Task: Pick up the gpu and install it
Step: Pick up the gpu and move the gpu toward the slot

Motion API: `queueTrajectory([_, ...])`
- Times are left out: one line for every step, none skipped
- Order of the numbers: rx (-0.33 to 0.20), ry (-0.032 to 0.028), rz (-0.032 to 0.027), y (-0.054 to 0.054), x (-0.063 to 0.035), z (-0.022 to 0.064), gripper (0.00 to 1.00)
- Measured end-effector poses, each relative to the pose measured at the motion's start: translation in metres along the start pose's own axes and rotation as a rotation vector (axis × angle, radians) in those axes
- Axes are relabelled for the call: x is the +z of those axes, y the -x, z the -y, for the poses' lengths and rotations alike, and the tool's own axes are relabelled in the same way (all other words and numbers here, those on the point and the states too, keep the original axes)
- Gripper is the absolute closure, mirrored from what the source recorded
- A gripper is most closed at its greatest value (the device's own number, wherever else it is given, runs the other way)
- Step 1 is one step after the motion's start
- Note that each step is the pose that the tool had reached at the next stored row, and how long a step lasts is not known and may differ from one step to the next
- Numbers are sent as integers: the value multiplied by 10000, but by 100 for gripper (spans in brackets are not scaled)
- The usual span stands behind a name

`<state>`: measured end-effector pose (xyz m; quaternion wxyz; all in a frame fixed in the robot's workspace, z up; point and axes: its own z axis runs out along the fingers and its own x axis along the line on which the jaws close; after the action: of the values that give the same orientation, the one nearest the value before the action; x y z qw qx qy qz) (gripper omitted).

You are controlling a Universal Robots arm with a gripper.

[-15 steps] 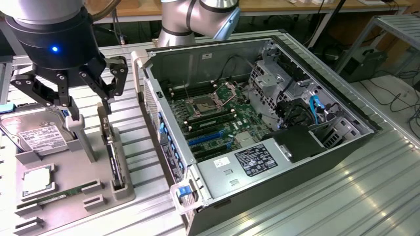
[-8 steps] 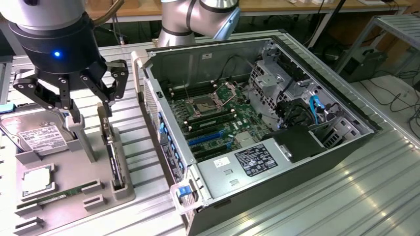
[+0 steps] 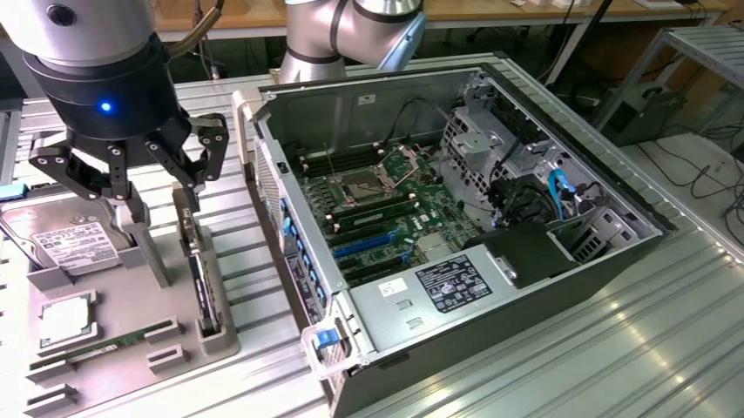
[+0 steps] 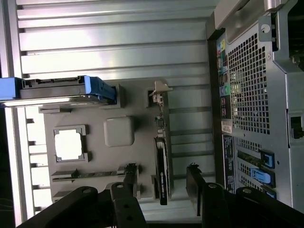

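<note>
Just beneath gripper (image 3: 159,207), gpu (image 3: 204,279), seemingly untouched

Table (image 3: 651,348) under me: ribbed grey metal, bright glare.
Bench (image 3: 500,10) beyond: pale wood.
Floor (image 3: 674,161) beside it: grey, black cables (image 3: 709,178) trailing.

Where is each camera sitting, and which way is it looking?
Exterior view: up high off the arm, looking down at the open computer case and grey tray; the arm and open gripper show at the exterior view's left.
Wrist view: on the wrist, looking down between its fingers at the gpu standing on edge in the tray.
Shared: gripper, gpu, tray, hard drive, computer case.
</note>
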<state>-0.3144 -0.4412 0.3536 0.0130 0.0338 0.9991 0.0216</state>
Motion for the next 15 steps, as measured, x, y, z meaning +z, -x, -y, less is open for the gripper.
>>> queueTrajectory([-4,-1,-1,0,4,10,45])
queueTrajectory([-18,1,0,0,10,19,45])
queueTrajectory([-51,3,0,1,19,31,45])
queueTrajectory([-91,5,-1,1,29,35,45])
queueTrajectory([-140,5,-4,1,37,40,45])
queueTrajectory([-183,5,-7,1,44,45,45])
queueTrajectory([-230,6,-10,1,51,51,45])
queueTrajectory([-274,6,-13,2,56,60,45])
queueTrajectory([-321,9,-13,3,61,71,45])
queueTrajectory([-348,9,-15,3,63,79,45])
queueTrajectory([-386,11,-16,4,70,95,45])
queueTrajectory([-408,11,-17,5,74,103,45])
queueTrajectory([-421,12,-17,5,76,108,45])
queueTrajectory([-439,12,-18,5,79,115,45])
queueTrajectory([-453,12,-19,6,81,121,45])
